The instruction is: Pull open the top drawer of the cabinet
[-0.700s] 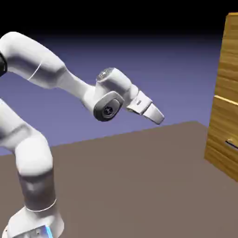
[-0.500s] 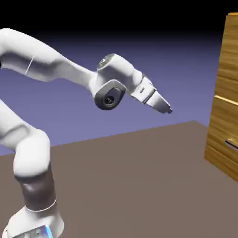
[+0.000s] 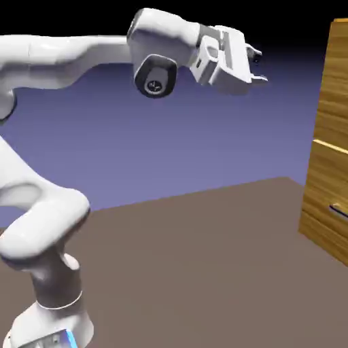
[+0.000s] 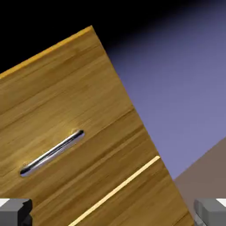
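The cabinet [image 3: 332, 156] stands at the exterior view's right edge, golden-brown and tall. Its top drawer [image 3: 336, 81] is the upper panel, flush and closed. My gripper [image 3: 258, 66] hangs high in the air to the left of that panel, well apart from it, open with nothing between its fingers. In the hand view the cabinet [image 4: 145, 198] appears tilted. The top drawer [image 4: 66, 97] fills the left half, and its thin silver handle [image 4: 52, 152] lies ahead, left of centre. Both grey fingertips [image 4: 15, 211] show at the bottom corners, with the gripper [image 4: 113, 214] spread wide.
A lower drawer front [image 3: 326, 204] juts out slightly under the top one, with its own silver handle [image 3: 338, 211] at the picture's edge. The brown table [image 3: 204, 272] stretches between the robot's base and the cabinet.
The hand has risen a good way, still pointing across towards the cabinet. The jaws stay open.
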Motion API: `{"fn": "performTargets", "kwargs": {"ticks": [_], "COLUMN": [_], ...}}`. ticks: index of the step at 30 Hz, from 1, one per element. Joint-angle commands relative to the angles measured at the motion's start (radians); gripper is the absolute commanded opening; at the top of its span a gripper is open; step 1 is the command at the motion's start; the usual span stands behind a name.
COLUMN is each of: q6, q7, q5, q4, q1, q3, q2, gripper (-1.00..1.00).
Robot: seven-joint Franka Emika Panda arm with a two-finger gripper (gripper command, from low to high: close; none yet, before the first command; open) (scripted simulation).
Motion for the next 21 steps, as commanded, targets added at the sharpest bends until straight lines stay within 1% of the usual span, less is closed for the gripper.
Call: {"fn": "performTargets", "kwargs": {"ticks": [1,21], "q6": [-0.007,-0.144], "q7": [0.006,0.117], "q5": [0.038,0.794], "q4": [0.024,0.495], "q1": [-0.036,-0.761], "q3": [0.023,0.485], "q2": [-0.009,-0.189], "gripper": [0.00,0.00]}}
